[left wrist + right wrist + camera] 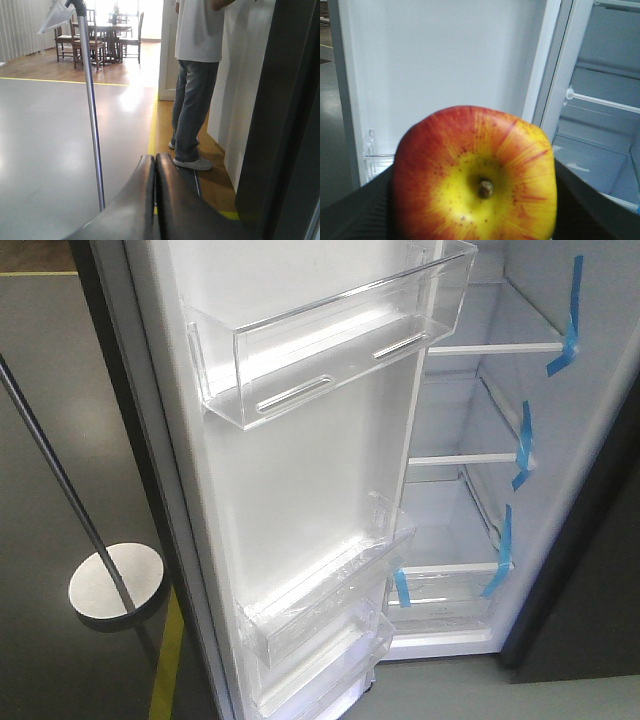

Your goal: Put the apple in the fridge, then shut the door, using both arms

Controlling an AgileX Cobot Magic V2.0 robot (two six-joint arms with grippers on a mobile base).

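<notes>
My right fingers [592, 205] are clamped on the apple [475, 175], one dark pad on each side of it, stem and yellow patch facing the wrist camera. Beyond them and to the left is the white inner face of the door [440, 60], which stands wide open. Beyond them and to the right is the white inside of the fridge [600, 150]. The apple is in front of the opening, outside the fridge.

My left fingers [142, 200] are pressed together along their length with nothing between them. Ahead of them and to the left a metal pole [92, 110] stands on the grey floor [45, 150]. Ahead and slightly right a person [195, 75] in jeans stands next to a yellow line [152, 125]. A dark panel runs up close on their right; I cannot tell whether it is the door's edge.

From the front camera I see clear bins [330, 340] on the door, and glass shelves [495, 347] with blue tape [565, 315] at their front edges. Neither pair of fingers shows in that view
</notes>
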